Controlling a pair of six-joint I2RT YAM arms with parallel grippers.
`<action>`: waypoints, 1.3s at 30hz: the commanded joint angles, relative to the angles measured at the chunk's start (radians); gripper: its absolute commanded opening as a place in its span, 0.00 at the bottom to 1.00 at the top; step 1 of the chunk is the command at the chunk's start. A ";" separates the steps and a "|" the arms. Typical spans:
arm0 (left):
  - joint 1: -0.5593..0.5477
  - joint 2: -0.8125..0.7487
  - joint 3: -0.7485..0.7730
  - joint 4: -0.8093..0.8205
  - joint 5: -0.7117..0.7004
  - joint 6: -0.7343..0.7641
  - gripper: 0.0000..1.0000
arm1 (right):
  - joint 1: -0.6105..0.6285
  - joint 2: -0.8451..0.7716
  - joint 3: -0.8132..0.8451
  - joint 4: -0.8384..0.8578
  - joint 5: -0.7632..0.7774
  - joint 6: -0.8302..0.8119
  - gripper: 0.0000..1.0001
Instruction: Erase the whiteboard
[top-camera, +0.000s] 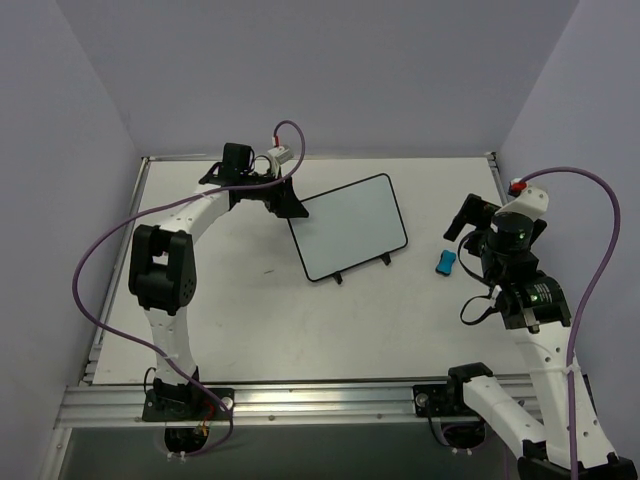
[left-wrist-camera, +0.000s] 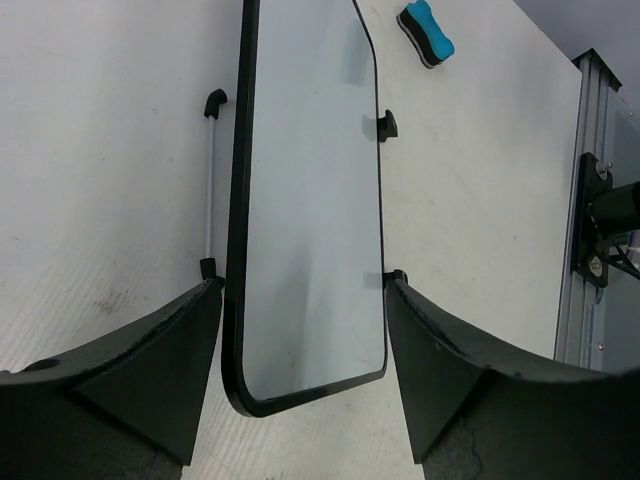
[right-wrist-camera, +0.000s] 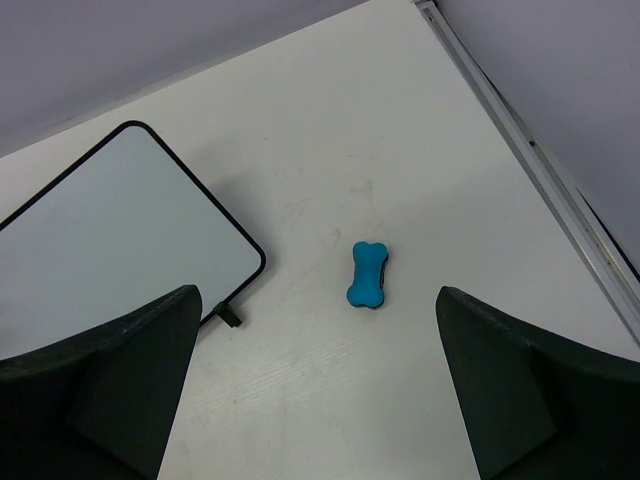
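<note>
The whiteboard (top-camera: 350, 228) stands propped at a tilt mid-table, white with a thin black rim, and its face looks clean. My left gripper (top-camera: 283, 200) is open at the board's far-left end. In the left wrist view the board (left-wrist-camera: 310, 150) runs between the two fingers (left-wrist-camera: 170, 370), one on each long side, around its rounded end. The blue bone-shaped eraser (top-camera: 446, 263) lies on the table to the right of the board. My right gripper (top-camera: 468, 222) is open and empty, above and just behind the eraser (right-wrist-camera: 367, 274). The eraser shows between the right gripper's (right-wrist-camera: 318, 300) wide-apart fingers.
Small black feet (top-camera: 338, 278) and a thin metal rod (left-wrist-camera: 210, 170) stick out from under the board. An aluminium rail (top-camera: 300, 400) runs along the near table edge and another (right-wrist-camera: 530, 150) along the right edge. Purple walls enclose the table.
</note>
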 joint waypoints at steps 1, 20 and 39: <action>0.005 -0.039 0.026 -0.011 -0.019 0.033 0.75 | 0.008 -0.008 -0.018 0.036 -0.007 -0.018 1.00; 0.011 -0.206 0.102 -0.071 -0.252 -0.047 0.94 | 0.024 -0.022 -0.010 0.025 0.009 -0.049 1.00; 0.025 -1.352 -0.502 -0.403 -1.423 -0.366 0.94 | 0.061 -0.020 0.265 -0.257 0.138 -0.169 1.00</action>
